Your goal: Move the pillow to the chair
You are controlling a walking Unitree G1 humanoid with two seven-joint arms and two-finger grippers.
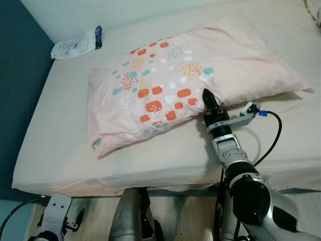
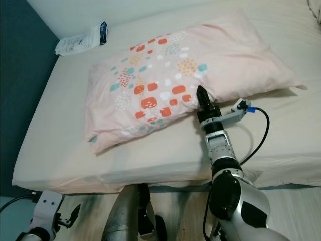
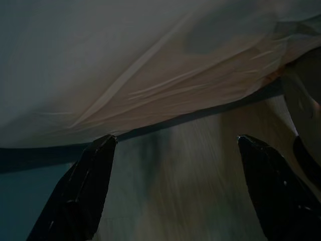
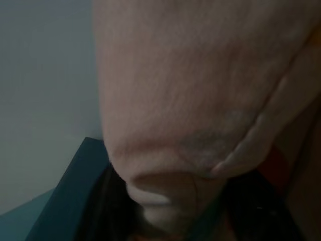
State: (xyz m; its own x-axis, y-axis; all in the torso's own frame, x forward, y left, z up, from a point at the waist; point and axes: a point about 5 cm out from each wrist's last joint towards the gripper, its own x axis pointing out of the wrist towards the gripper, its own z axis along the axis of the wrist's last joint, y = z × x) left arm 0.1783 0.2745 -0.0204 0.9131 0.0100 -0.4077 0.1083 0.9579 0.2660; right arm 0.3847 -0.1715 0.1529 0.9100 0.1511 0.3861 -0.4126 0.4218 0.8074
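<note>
My right gripper (image 1: 207,99) reaches over the bed's near edge and sits at the front edge of the pillow (image 1: 190,65), its black fingers closed together on a fold of the pink fabric. In my right wrist view that fabric (image 4: 200,100) bulges right up against the lens, pinched between the two fingers at the bottom of the bulge. A black cable (image 1: 273,135) with a blue plug loops off the side of my right wrist.

The pillow lies flat on the bed (image 1: 65,135), on the beige sheet, angled across the mattress. It is pale pink with a patch of red, teal and orange shapes toward its near left part. Well apart from it, at the far left corner of the bed, lies a small white packet (image 1: 75,46) with dark print.

My left gripper (image 3: 175,191) hangs low beside the bed, below the mattress edge, its two fingers spread wide apart with nothing between them; past them I see the sheet's overhang (image 3: 150,65) and a wooden floor (image 3: 200,165)
</note>
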